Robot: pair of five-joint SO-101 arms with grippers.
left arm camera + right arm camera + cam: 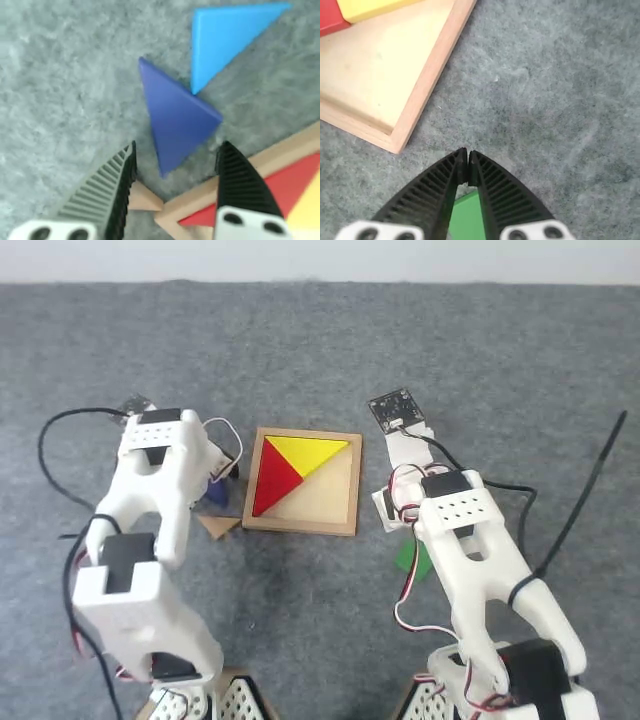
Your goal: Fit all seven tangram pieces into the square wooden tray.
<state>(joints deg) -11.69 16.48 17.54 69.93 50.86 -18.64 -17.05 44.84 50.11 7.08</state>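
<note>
Low on the left of the high view, the left hand hung over the dark blue triangle. Its two fingers were apart, one on each side of the piece's pointed end, and they held nothing. Low on the right, the right hand had its fingers pressed together at the tips with nothing between them. A green piece showed just under it.

The dark blue triangle looked thin and flat, so I think the fingers could slip on its slanted sides and squirt it away. A small tan triangle sat right beside one finger and the tray's corner, and a closing hand might bump it. The light blue triangle touched the dark blue one at a corner, so it might get dragged along. A knock on the tray could also shake the pieces inside it.

The fingers were black with ridges like little steps. The loose pieces looked smooth, hard and sharp at the corners. The surface was grey and fuzzy like felt, which might catch a fingertip. In the middle of the high view, between the arms, the tray was pale wood and square with a raised rim. A red triangle and a yellow triangle lay in its upper left half, edge to edge. The rest of it was bare wood.
</note>
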